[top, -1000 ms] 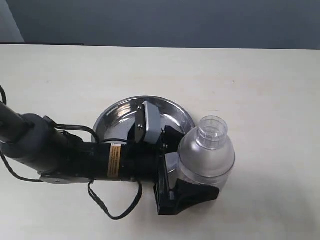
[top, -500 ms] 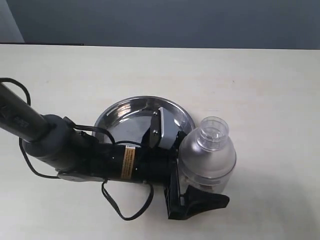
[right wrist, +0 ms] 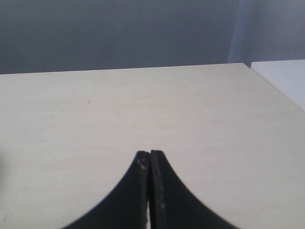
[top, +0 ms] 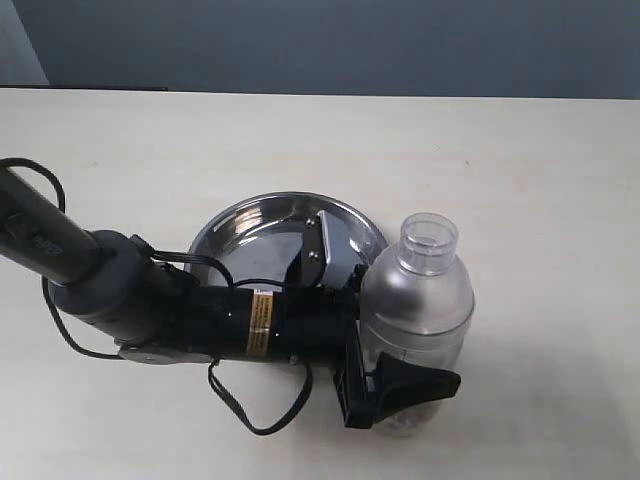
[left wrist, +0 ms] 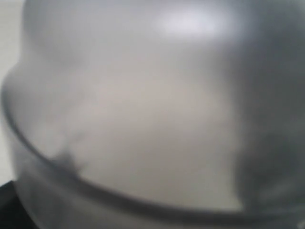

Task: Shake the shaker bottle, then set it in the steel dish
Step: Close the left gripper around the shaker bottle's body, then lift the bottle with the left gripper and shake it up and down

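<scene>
Pale tabletop (top: 540, 200) under a dark grey-blue wall (top: 350, 45), and in the exterior view the shaker bottle (top: 420, 290) stands upright on the table, just beside the steel dish (top: 245, 225) and not in it. Its clear cap (top: 428, 243) points up. The left gripper (top: 425, 345) reaches in low, jaws set wide either side of the bottle's lower body. The near finger lies across the front and the far one is hidden behind, but they've actually bitten. Over to the left wrist view: nothing but frosted plastic, the bottle (left wrist: 152, 114) filling the picture in a blur, so no help on contact. Right wrist view: bare table (right wrist: 143, 105), and the right gripper (right wrist: 150, 164) has its fingers pressed together on nothing, well out of play. This looks like the grasp before the shake. The squeeze wants to be square on the straight wall below the shoulder, firm because that plastic looks slick, then a lift well clear of the dish rim before any shaking.
</scene>
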`<state>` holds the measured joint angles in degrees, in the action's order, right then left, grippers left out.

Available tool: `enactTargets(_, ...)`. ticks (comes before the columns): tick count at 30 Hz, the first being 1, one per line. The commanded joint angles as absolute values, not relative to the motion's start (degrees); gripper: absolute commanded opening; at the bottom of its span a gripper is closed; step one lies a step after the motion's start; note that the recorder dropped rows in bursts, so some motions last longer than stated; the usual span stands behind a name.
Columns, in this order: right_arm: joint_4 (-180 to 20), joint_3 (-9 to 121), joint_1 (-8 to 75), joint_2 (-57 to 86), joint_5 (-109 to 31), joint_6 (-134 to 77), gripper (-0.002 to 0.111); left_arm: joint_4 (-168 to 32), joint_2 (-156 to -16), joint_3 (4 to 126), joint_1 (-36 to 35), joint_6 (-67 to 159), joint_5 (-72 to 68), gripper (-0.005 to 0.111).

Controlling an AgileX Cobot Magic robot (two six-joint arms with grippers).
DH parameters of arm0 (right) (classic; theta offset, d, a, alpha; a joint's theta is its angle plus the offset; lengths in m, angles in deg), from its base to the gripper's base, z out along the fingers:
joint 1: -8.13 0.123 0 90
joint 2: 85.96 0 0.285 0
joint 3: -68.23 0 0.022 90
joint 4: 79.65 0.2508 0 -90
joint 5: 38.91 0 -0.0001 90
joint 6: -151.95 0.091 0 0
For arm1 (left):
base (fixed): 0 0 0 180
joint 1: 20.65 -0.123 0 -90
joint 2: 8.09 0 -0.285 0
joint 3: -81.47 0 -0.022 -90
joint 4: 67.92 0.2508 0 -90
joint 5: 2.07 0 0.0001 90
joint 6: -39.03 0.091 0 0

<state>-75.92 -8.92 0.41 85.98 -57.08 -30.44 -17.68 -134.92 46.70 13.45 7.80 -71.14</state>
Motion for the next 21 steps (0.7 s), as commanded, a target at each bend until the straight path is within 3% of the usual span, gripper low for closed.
enactTargets(1, -75.88, -8.99, 0.21, 86.25, -56.37, -30.55, -0.001, -18.47, -134.91, 47.10, 13.74, 6.84, -72.03, 0.001)
enactTargets(12, -75.88, -8.99, 0.21, 86.25, -56.37, -30.55, -0.001, -22.18, -128.68, 47.10, 13.74, 6.67, -71.32, 0.001)
enactTargets(21, -75.88, -8.99, 0.21, 86.25, -56.37, -30.55, -0.001, -42.76, -99.19, 49.70, 13.54, 18.79, -39.23, 0.000)
